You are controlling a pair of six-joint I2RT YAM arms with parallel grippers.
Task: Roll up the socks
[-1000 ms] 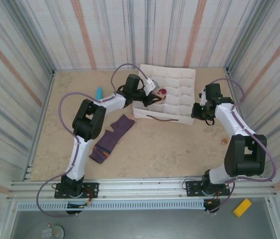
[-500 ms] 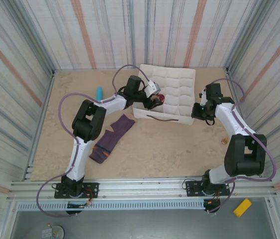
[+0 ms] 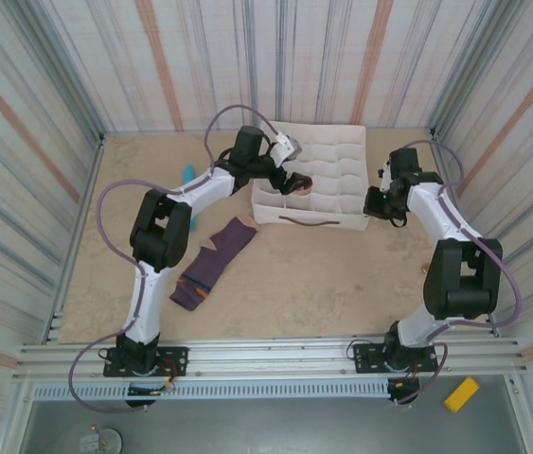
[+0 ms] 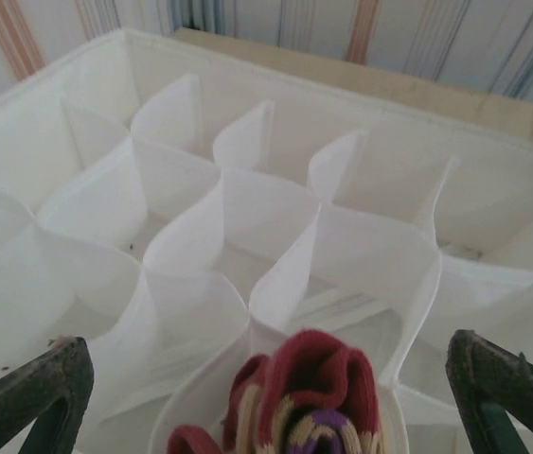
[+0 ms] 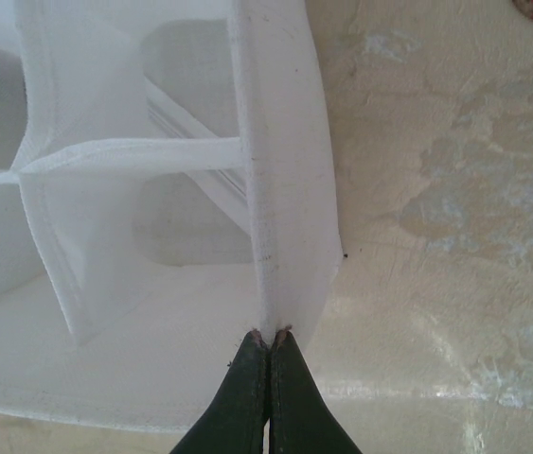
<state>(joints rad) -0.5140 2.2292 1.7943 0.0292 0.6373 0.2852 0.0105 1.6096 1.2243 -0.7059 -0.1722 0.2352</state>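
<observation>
Two left fingers (image 4: 34, 392) stood wide above the rolled sock (image 4: 309, 388) in the organizer (image 4: 247, 213), whose rim the right fingers (image 5: 247, 388) pinched tight.

Walls of vertically striped material (image 3: 48, 85) close the space on the left, back and right, their bands grey, white and faded orange-brown. They stand along the edges of a beige, marble-patterned surface (image 3: 323, 284), mottled with paler patches that carry a soft sheen in the right wrist view. Silver aluminium rails (image 3: 275, 355) run along its near edge, with a slotted grey strip (image 3: 275, 390) just below them and a plain grey panel (image 3: 275, 426) lower still. The light is even and diffuse, the shadows faint.
</observation>
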